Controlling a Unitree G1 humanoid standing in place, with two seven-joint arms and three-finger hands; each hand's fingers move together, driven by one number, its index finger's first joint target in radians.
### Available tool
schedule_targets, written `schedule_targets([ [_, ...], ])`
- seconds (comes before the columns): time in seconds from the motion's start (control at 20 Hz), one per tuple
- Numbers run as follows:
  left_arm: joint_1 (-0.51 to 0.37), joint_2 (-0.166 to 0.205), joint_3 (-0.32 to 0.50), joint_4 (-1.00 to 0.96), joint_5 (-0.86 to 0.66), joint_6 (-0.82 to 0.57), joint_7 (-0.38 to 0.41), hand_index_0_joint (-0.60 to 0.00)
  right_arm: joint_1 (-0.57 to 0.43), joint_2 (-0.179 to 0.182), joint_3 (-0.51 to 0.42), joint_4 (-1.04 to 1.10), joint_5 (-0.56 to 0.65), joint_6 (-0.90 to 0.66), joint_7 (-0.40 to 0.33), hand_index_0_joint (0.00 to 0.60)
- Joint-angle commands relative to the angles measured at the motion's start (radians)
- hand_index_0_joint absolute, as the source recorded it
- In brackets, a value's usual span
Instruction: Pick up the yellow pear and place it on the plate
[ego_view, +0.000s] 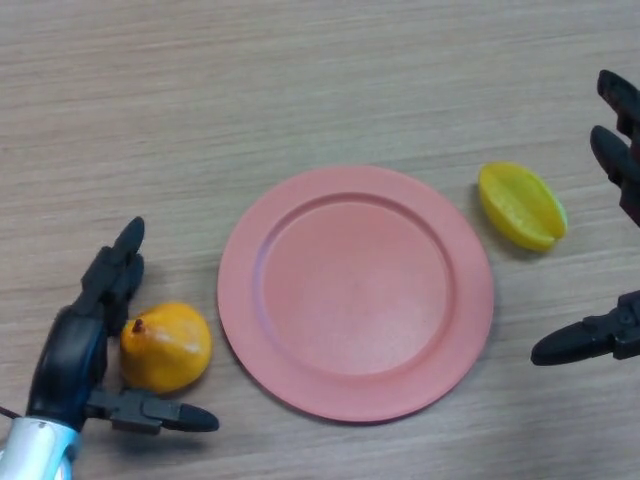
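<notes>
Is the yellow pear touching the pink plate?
Apart. The head view shows a strip of bare table between the yellow pear and the pink plate rim.

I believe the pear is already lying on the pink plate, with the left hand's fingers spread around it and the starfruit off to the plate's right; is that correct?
Not quite: in the head view the pear lies on the table, just left of the empty pink plate, not on it. The rest holds: the left hand has its fingers spread around the pear, and the starfruit lies to the plate's right.

Pale wood-grain table (300, 90)
</notes>
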Motion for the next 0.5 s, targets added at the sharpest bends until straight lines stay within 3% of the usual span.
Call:
schedule_targets([
  [0.05,-0.028,0.029,0.024,-0.026,0.002,-0.132,-0.001,-0.201,-0.021,-0.038,-0.087,-0.054,0.007,-0.099,-0.017,0.0],
  [0.2,-0.03,0.046,0.013,0.04,0.153,-0.226,0.062,-0.551,-0.011,-0.034,-0.095,-0.072,0.011,-0.084,-0.017,0.0],
  [0.25,-0.01,0.054,0.003,0.041,0.183,-0.21,0.039,-0.6,-0.005,-0.029,-0.095,-0.081,0.015,-0.082,-0.018,0.0],
  [0.5,0.055,0.081,0.056,-0.003,0.214,-0.177,0.038,-0.6,0.008,-0.024,-0.1,-0.129,0.03,-0.021,-0.007,0.0],
])
